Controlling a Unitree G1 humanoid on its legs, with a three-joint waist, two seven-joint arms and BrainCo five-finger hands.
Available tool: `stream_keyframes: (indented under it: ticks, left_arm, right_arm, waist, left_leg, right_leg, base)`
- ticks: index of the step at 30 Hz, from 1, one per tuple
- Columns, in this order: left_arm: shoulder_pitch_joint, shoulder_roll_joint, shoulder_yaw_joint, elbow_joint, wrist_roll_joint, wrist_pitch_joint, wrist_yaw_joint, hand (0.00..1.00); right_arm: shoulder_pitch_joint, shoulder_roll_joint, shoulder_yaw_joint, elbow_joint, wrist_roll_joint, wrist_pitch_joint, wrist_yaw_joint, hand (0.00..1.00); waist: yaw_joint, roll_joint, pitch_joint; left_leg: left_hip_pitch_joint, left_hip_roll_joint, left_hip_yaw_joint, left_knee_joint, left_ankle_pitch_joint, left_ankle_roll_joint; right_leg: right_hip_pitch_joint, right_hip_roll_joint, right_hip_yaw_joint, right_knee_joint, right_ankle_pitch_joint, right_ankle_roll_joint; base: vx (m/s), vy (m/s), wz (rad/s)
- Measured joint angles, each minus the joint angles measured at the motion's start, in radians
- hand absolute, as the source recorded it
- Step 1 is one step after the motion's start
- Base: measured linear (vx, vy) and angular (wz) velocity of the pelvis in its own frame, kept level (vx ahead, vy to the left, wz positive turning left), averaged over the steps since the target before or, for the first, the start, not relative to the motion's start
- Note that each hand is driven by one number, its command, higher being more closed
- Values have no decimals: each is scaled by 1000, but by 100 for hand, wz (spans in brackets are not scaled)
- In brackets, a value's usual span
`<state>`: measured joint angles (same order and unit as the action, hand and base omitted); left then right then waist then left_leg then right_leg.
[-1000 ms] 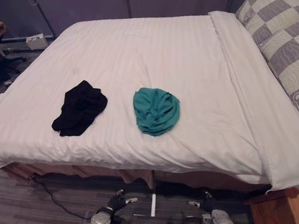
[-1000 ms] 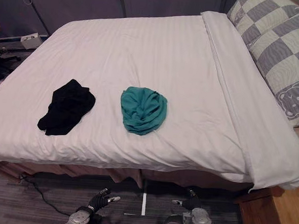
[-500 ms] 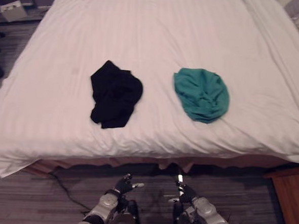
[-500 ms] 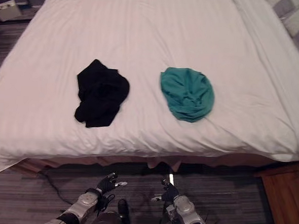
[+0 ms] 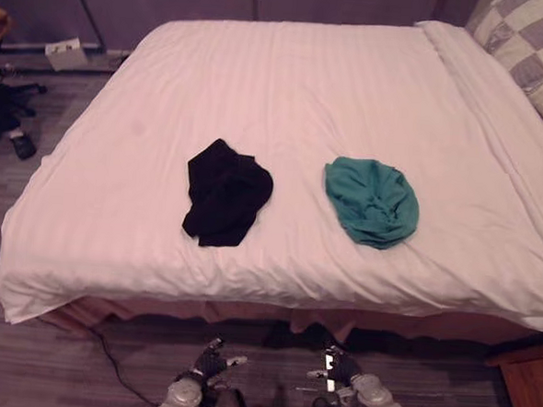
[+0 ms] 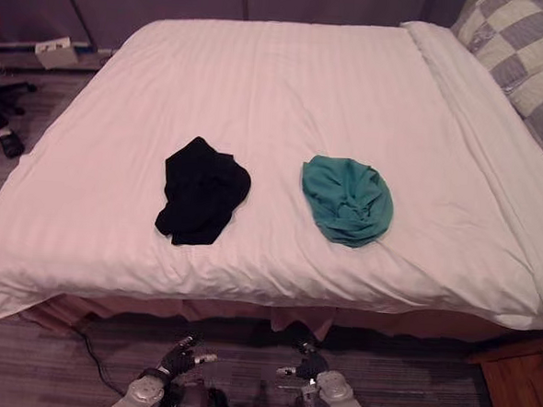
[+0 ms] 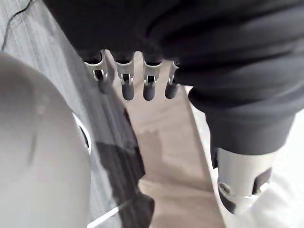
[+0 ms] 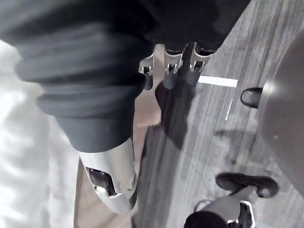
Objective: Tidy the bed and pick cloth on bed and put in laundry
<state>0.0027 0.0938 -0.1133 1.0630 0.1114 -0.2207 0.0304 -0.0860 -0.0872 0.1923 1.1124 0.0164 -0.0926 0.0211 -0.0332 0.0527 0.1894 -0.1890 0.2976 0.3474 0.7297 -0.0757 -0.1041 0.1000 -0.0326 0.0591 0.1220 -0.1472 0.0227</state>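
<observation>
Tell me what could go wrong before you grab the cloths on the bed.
The black cloth and the teal cloth lie far onto the white duvet, while the left hand and right hand hang open below its edge: reach may fall short. A grab could also pinch the duvet underneath.

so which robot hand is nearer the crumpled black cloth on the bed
Left: the left robot hand hangs before the white bed, in line with the crumpled black cloth; the right robot hand is further right, nearer the crumpled teal cloth.
</observation>
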Motion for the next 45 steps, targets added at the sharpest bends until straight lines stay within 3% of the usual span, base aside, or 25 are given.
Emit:
stream_keyframes:
  ticks: [1,2,3,4,5,8,10,13,14,17,19,21,23,25,28,29,32,35,40,43,45]
  left_arm:
    - [2,-4,-2,4,-2,1,0,0]
    - [11,-17,-3,3,-2,-2,-5,0]
    - [20,-31,-3,3,-3,-4,-4,0]
    - [18,-34,-4,4,-5,-4,-4,0]
    - [10,-28,-6,1,-11,-1,-4,0]
    - [-8,-20,-26,3,-12,20,-11,0]
    - [2,-15,-57,8,-11,20,-14,0]
    - [-4,-15,-79,7,-19,24,-10,0]
    - [-4,-15,-78,7,-31,41,-4,0]
    - [6,-9,-65,17,-78,77,24,0]
    - [25,-9,-16,35,-106,108,52,0]
    - [75,1,115,37,-156,144,97,0]
    - [104,29,206,37,-163,145,123,0]
    - [138,71,316,37,-162,134,138,0]
    - [176,172,465,31,-158,81,173,0]
    - [175,216,507,14,-159,40,193,0]
    - [163,316,534,-111,-152,-39,227,0]
    - [101,399,516,-261,-97,-91,275,0]
    - [-12,466,394,-470,-27,-106,304,0]
    - [-69,478,335,-614,-9,-93,299,0]
    - [-109,501,293,-696,-10,-61,273,0]
  right_arm:
    - [-5,-3,-12,1,-4,5,-5,0]
    - [-5,-21,-37,2,-20,15,-19,0]
    - [0,-47,-39,2,-26,16,-24,0]
    - [1,-58,-41,5,-26,19,-26,0]
    - [15,-58,-79,4,-19,35,-30,0]
    - [37,-32,-147,10,13,60,-47,0]
    - [46,-27,-172,9,31,60,-49,0]
    - [63,-23,-228,5,52,70,-67,0]
    - [67,-19,-248,3,51,76,-74,0]
    - [74,-16,-296,2,45,80,-93,0]
    - [79,-16,-337,1,38,85,-125,0]
    - [104,-24,-417,2,31,105,-180,0]
    - [133,-36,-494,3,36,106,-214,0]
    - [146,-66,-594,3,54,107,-243,0]
    - [152,-171,-742,0,53,85,-283,0]
    - [150,-227,-771,-14,49,55,-305,0]
    - [138,-321,-770,-135,-50,-1,-357,0]
    - [115,-386,-693,-286,-180,-9,-402,0]
    - [31,-444,-521,-443,-326,30,-413,0]
    - [-47,-464,-446,-475,-381,34,-408,0]
    - [-93,-478,-405,-492,-393,42,-392,0]
  waist:
    - [1,7,-6]
    - [-2,20,-18]
    - [-5,56,-38]
    - [-4,70,-40]
    - [-13,50,-44]
    - [-6,2,-55]
    - [-10,-2,-59]
    - [-23,13,-68]
    - [-35,20,-74]
    - [-32,23,-77]
    - [-32,16,-79]
    - [-23,6,-86]
    - [-4,-5,-92]
    - [-2,-17,-90]
    - [0,-34,-93]
    - [2,-34,-93]
    - [-4,-28,-91]
    - [-5,-24,-89]
    - [-7,-26,-87]
    - [-7,-28,-80]
    - [-11,-27,-80]
  left_leg:
    - [14,-13,-22,-29,-43,17]
    - [71,-73,-77,-242,-66,28]
    - [112,-98,-134,-446,-12,10]
    - [123,-93,-148,-495,2,8]
    - [140,-109,-133,-533,26,9]
    - [212,-129,-96,-645,54,5]
    - [279,-146,-85,-726,83,2]
    - [311,-161,-84,-759,91,2]
    - [311,-161,-92,-766,91,1]
    - [311,-160,-98,-771,93,-1]
    - [315,-159,-101,-788,101,-4]
    - [317,-157,-120,-803,108,-9]
    - [318,-157,-128,-810,110,-11]
    - [320,-160,-139,-822,116,-8]
    - [320,-162,-152,-825,118,-6]
    - [320,-162,-157,-827,119,-5]
    - [305,-163,-163,-832,124,-2]
    - [284,-162,-163,-832,127,-5]
    - [271,-161,-156,-832,128,-6]
    - [269,-164,-145,-825,133,-13]
    - [271,-163,-141,-825,147,-21]
  right_leg:
    - [1,-3,18,4,0,2]
    - [-20,-9,71,15,0,9]
    - [-53,17,102,21,4,23]
    - [-67,30,115,27,5,31]
    - [-72,13,117,24,15,51]
    - [-65,-4,113,13,23,58]
    - [-45,-9,96,11,23,58]
    - [-18,-20,53,-7,22,58]
    - [-14,-22,39,-12,22,58]
    - [-7,-22,11,-23,22,58]
    - [4,-21,-13,-36,22,58]
    - [16,-20,-47,-45,22,58]
    - [24,-20,-63,-56,22,58]
    - [31,-23,-86,-60,22,58]
    - [46,-37,-114,-74,22,58]
    - [50,-40,-121,-76,22,58]
    - [43,-42,-142,-81,22,58]
    - [32,-42,-167,-87,23,58]
    - [20,-42,-169,-89,23,58]
    - [21,-47,-173,-85,24,59]
    - [18,-51,-195,-63,24,59]
  base:
    - [44,123,-110]
    - [33,90,-115]
    - [25,103,-117]
    - [41,68,-69]
    - [73,59,-32]
    - [70,18,-20]
    - [84,2,-26]
    - [58,10,2]
    - [52,-24,19]
    - [39,-42,14]
    - [21,-49,21]
    - [35,-51,27]
    - [40,-46,21]
    - [27,-29,20]
    - [4,-11,16]
    - [-22,-1,12]
    - [-68,-16,11]
    - [-59,-20,14]
    - [35,-10,0]
    - [106,-10,-2]
    - [127,-25,8]
